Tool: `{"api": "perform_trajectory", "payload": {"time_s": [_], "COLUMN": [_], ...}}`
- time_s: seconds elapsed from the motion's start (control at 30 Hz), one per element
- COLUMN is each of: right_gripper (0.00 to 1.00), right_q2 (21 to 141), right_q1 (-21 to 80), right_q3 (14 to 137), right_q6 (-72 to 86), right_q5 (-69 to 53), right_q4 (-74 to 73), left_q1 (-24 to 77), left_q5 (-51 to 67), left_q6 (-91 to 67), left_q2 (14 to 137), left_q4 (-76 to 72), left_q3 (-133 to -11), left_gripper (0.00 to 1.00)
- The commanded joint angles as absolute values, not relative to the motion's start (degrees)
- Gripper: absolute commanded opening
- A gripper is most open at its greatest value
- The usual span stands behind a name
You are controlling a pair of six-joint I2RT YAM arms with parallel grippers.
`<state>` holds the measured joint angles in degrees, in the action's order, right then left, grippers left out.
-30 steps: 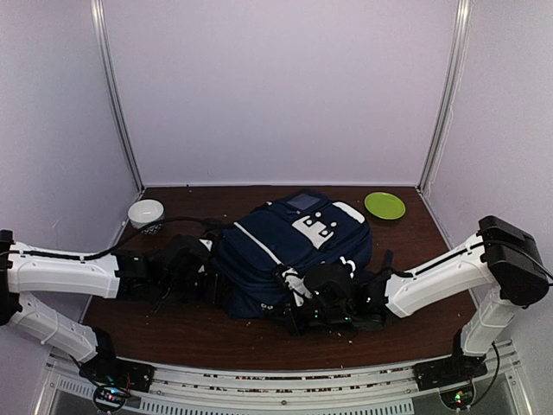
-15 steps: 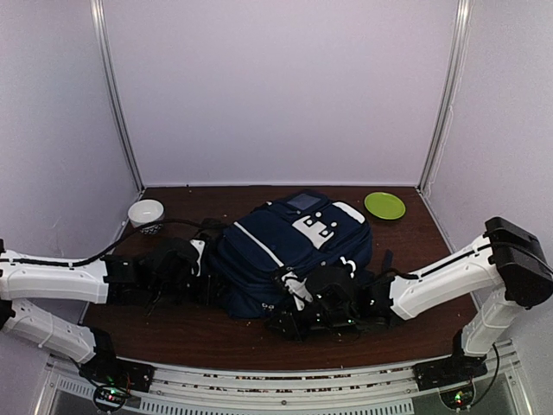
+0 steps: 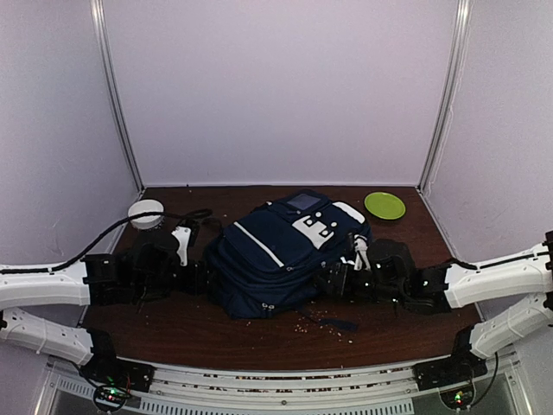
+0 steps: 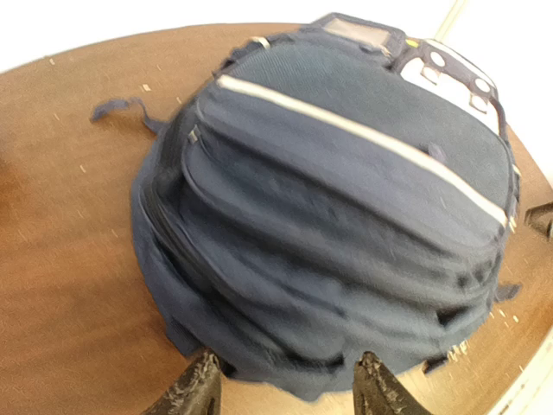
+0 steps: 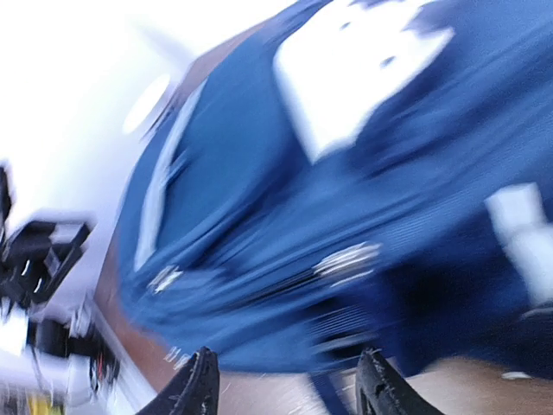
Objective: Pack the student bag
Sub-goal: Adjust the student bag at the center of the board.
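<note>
One student bag [image 3: 285, 251] lies mid-table [image 3: 199, 333], wedged between two arms. The left gripper [image 4: 285, 385] gapes empty at its left side. The right gripper [image 5: 285, 385] is spread too, grasping nothing. One white bowl [image 3: 145, 213] sits far left, one green plate [image 3: 384, 205] far right, and crumbs [image 3: 315, 322] lie near.

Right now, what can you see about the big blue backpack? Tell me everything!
The student bag is a big navy-blue fabric backpack with white stripes and a white patch with buckles near its top. It looks full and rounded, lying flat on the brown table, top toward the back wall. Dark straps trail from its edges. Nothing is clearly gripping it.
</note>
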<state>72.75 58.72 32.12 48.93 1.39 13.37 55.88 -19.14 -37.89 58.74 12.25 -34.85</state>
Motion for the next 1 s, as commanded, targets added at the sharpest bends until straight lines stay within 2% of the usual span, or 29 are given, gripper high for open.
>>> {"api": "perform_trajectory", "payload": {"time_s": [0.0, 0.13, 0.27, 0.47, 0.67, 0.97], "right_gripper": [0.55, 0.68, 0.72, 0.70, 0.60, 0.59], "right_q2": [66.38, 63.77, 67.72, 79.33, 90.98, 106.01], "right_q1": [53.37, 47.09, 41.29, 38.94, 37.09, 37.16], "right_q3": [31.17, 30.58, 32.05, 41.20, 51.81, 71.16], "right_q6": [55.69, 58.11, 56.65, 50.11, 44.21, 40.47], "right_q5": [11.78, 13.41, 6.84, 4.07, -1.11, -7.24], "right_q4": [7.03, 1.16, 4.03, 0.73, -0.10, -0.10], "left_q1": [49.74, 45.49, 43.79, 44.42, 47.98, 52.23], "left_q5": [-15.85, -11.00, -8.79, -4.00, -5.36, -11.19], "left_q6": [-31.39, -30.97, -30.80, -30.85, -30.19, -29.68], "left_q2": [62.34, 64.65, 68.67, 71.74, 71.36, 71.01], "left_q4": [12.09, 7.91, 2.80, -0.94, -0.62, 2.00], "left_q3": [-42.13, -41.93, -39.13, -37.04, -34.16, -34.31], "left_gripper": [0.90, 0.91, 0.89, 0.82, 0.79, 0.78]}}
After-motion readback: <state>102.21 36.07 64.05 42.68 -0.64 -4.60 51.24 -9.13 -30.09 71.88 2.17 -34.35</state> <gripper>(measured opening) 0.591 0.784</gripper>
